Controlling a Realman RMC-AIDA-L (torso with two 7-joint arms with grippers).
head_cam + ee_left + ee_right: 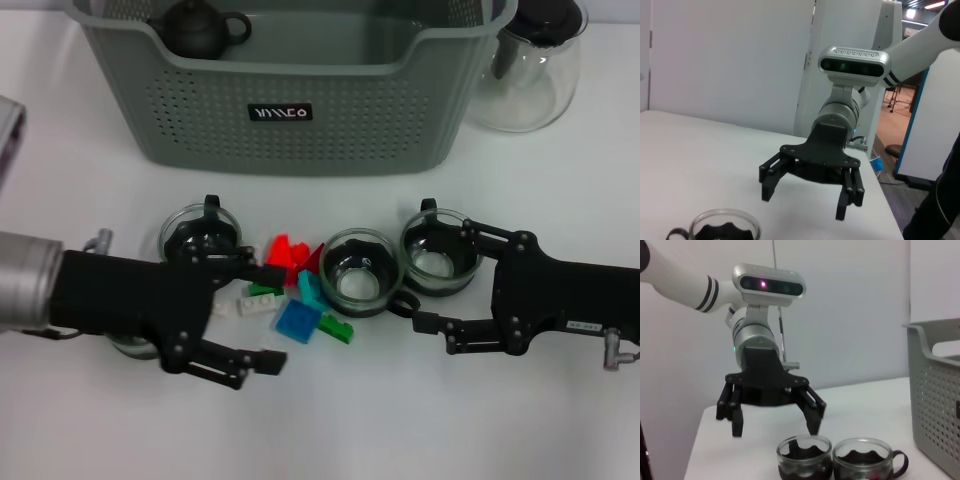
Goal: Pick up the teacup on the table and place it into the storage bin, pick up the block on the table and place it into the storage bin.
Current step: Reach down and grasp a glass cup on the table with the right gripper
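While four glass teacups ring bright plastic blocks on the white table, both grippers gape wide.
Behind stands the perforated grey-green storage bin, dark teapot inside; left gripper flanks the blocks, right gripper the rightmost cup.

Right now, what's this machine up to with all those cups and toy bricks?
It is tidying teacups and blocks into the storage bin. Both grippers hang open and empty: the left gripper beside the blocks, the right gripper near one teacup. None is lifted yet; a dark teapot sits in the bin.
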